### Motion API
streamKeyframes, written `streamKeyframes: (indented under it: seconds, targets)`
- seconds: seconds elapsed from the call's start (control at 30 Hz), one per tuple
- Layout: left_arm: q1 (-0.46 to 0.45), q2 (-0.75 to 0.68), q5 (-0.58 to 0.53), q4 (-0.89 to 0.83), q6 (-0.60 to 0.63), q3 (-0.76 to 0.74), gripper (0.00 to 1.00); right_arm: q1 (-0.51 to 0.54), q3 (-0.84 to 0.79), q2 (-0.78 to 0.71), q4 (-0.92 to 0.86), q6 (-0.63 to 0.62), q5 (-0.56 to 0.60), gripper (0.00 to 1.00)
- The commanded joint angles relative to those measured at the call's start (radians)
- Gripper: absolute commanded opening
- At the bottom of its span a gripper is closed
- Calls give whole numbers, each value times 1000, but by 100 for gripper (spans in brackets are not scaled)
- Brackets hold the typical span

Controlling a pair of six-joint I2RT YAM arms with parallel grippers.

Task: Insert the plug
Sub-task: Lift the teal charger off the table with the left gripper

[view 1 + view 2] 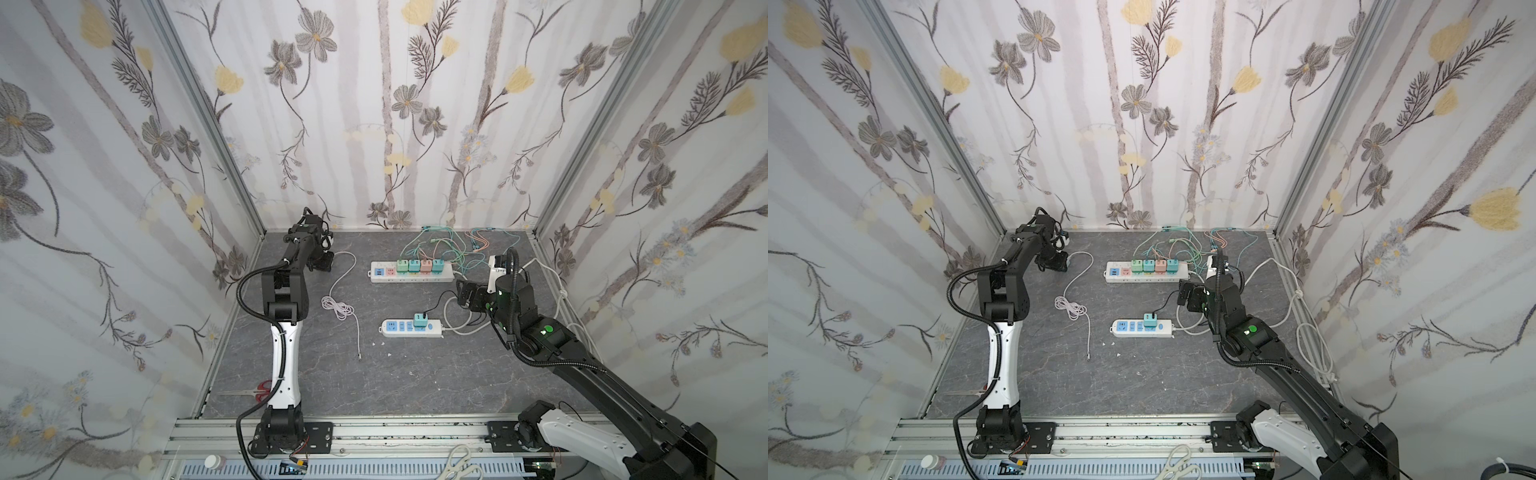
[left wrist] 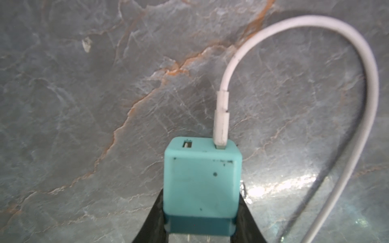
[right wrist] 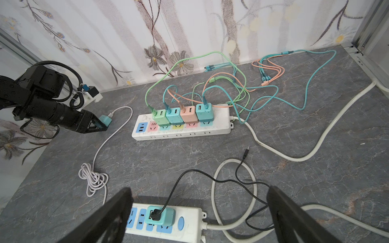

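Observation:
The plug [image 2: 202, 181] is a teal cube adapter with a white cable [image 2: 368, 105] in one of its two USB ports. My left gripper [image 2: 202, 189] is shut on it, a black finger pressed against each side, its prongs toward the wrist. In the right wrist view the plug [image 3: 104, 120] sits at the left gripper's tips, low over the table at the far left corner. Both top views show the left gripper [image 1: 326, 262] [image 1: 1061, 262] there. My right gripper [image 3: 200, 194] [image 1: 463, 295] stands open above the near power strip [image 3: 189, 229], with nothing between its fingers.
The far power strip [image 3: 181, 133] [image 1: 409, 277] carries several coloured adapters with tangled coloured cables [image 3: 263, 84]; a pink socket [image 3: 153, 126] at its left end is bare. A teal adapter [image 3: 161, 215] with a black cable sits in the near strip. Red scissors [image 1: 262, 392] lie front left.

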Motion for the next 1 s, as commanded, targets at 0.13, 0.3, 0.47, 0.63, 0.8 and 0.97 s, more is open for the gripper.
streamKeyframes:
  seconds: [0.13, 0.3, 0.47, 0.63, 0.8, 0.97]
  targets:
    - [1, -161, -21, 127, -104, -209, 0, -2, 21, 5, 6, -20, -18, 100]
    - [-25, -348, -3, 279, -248, -461, 0, -2, 32, 41, 17, -28, -116, 99]
    - [-48, -513, -78, 378, -384, -623, 0, -1, 52, 70, 31, -37, -139, 99]
    - [-87, -597, -242, 248, -404, -509, 0, 0, 71, 78, 35, -88, -187, 99]
    - [-100, -613, -348, 178, -405, -310, 0, 0, 75, 96, 46, -78, -199, 99]
    - [-99, -527, -537, 110, -336, 65, 0, 1, 84, 94, 28, -85, -201, 99]
